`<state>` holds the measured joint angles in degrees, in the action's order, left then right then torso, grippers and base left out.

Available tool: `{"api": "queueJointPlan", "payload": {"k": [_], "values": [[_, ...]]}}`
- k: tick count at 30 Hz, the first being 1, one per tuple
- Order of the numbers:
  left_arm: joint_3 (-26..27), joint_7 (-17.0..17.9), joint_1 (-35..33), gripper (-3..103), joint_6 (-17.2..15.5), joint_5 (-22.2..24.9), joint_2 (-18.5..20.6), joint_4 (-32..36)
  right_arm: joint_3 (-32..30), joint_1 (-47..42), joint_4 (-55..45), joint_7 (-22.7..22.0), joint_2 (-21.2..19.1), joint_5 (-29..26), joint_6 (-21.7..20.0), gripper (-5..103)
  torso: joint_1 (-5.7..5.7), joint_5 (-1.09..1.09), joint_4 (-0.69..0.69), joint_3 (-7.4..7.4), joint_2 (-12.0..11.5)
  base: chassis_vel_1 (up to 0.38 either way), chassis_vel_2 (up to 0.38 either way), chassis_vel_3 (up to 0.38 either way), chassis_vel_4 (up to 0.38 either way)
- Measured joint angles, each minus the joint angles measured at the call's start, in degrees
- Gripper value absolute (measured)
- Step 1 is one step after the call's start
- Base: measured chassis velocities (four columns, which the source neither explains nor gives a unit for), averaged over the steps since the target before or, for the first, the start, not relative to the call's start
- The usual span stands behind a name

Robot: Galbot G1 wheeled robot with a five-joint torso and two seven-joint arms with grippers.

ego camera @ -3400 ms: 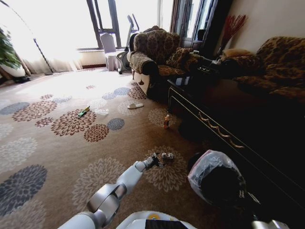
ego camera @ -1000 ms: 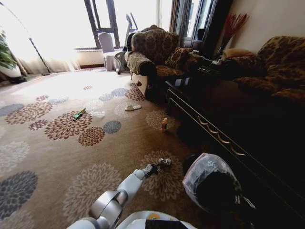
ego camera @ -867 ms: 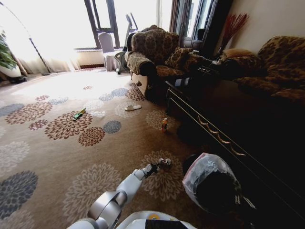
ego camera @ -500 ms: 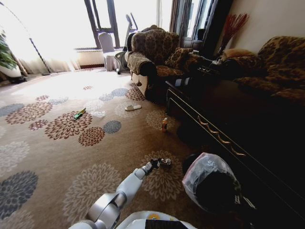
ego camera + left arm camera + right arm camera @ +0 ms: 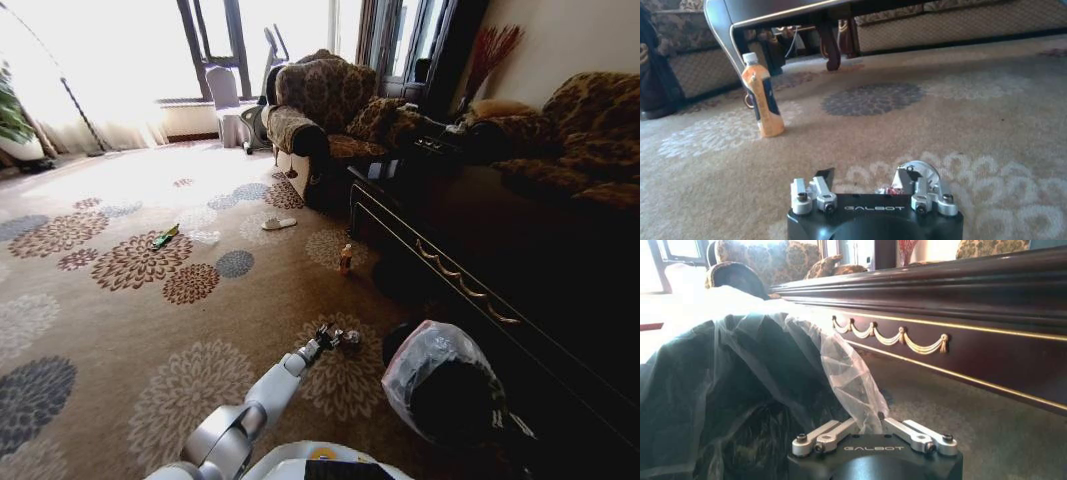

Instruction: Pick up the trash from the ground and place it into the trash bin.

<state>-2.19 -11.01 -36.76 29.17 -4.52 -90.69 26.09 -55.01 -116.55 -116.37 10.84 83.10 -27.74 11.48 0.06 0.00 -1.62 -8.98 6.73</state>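
Counting one trash bin [image 5: 440, 385], one bottle [image 5: 345, 259], one wrapper [image 5: 164, 236].

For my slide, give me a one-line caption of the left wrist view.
Left gripper low over the carpet, facing an upright orange bottle beside the dark table.

**Surfaces as I read them from the feeds**

I see matt, short-pile patterned carpet [image 5: 987, 95]. The left end effector [image 5: 870, 181] has brushed metal fingers on a glossy black plastic housing. The small bottle [image 5: 761, 95] is smooth plastic. The trash bin [image 5: 720, 405] wears thin, crinkled translucent film. The table [image 5: 960, 315] is dark polished wood with gilt trim.
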Motion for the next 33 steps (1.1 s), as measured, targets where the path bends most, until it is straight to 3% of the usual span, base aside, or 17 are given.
{"api": "queueJointPlan", "payload": {"k": [7, 9, 14, 19, 21, 23, 24, 26, 28, 33], "values": [[-0.93, -4.71, 1.13, 93, -0.91, -0.41, 0.19, -0.36, -0.26, -0.04, -0.45, -0.01, -0.05, -0.41, 0.00, 0, -0.02, 0.00, 0.00, 1.45, -1.58, 0.000, 0.000, 0.000, 0.000], [-1.15, -7.54, 1.70, 99, -1.22, -2.52, 0.22, -0.77, -0.34, -0.13, -0.67, -0.01, -0.05, -0.50, 0.00, 0, -0.03, 0.00, 0.00, 1.87, -2.00, 0.000, 0.000, 0.000, 0.000], [-1.18, -8.57, 2.60, 100, -1.13, -5.23, -0.31, -2.34, -0.42, -0.13, -0.82, -0.02, -0.06, -0.55, 0.00, 0, -0.03, 0.00, -0.01, 2.06, -2.16, 0.000, 0.000, 0.000, 0.000], [-0.94, -5.81, 3.89, 100, -3.01, -7.12, -1.45, -4.87, -0.46, -0.29, -1.15, -0.02, 0.23, -0.54, 0.08, 0, -0.04, 0.00, 0.01, 2.08, -2.17, 0.000, 0.000, 0.000, 0.000], [-0.68, -2.27, 4.29, 100, -5.64, -7.36, -1.50, -5.73, -0.46, -0.49, -1.72, 0.02, 0.46, -0.61, 0.11, 0, -0.04, 0.00, 0.00, 2.04, -2.15, 0.000, 0.000, 0.000, 0.000], [-0.61, -1.13, 4.35, 100, -6.83, -7.53, -1.50, -5.86, -0.46, -0.51, -1.88, 0.08, 0.52, -0.82, 0.21, 0, -0.04, 0.00, 0.00, 2.03, -2.13, 0.000, 0.000, 0.000, 0.000], [-0.15, 1.21, 4.60, 102, -9.93, -7.89, -1.51, -6.50, -0.42, -0.46, -2.24, 0.15, 0.65, -1.47, 0.94, 0, -0.04, -0.01, 0.00, 2.00, -2.09, 0.000, 0.000, 0.000, 0.000], [0.44, 1.34, 4.93, 99, -11.56, -7.54, -1.50, -7.21, -0.43, -0.42, -2.48, 0.22, 0.76, -1.69, 1.24, 0, -0.05, -0.01, 0.00, 1.99, -2.07, 0.000, 0.000, 0.000, 0.000], [1.18, -1.08, 5.46, 89, -12.58, -4.74, -1.50, -8.13, -0.55, -0.74, -2.82, 0.72, 0.85, -1.77, 1.60, 0, -0.05, 0.00, -0.01, 1.94, -2.01, 0.000, 0.000, 0.000, 0.000], [1.20, -4.03, 5.31, 78, -10.69, -5.69, -1.49, -7.76, -0.82, -1.50, -2.63, 1.22, 1.27, -1.52, 2.41, 0, -0.05, 0.00, 0.00, 1.88, -1.92, 0.000, 0.000, 0.000, 0.000]]}}
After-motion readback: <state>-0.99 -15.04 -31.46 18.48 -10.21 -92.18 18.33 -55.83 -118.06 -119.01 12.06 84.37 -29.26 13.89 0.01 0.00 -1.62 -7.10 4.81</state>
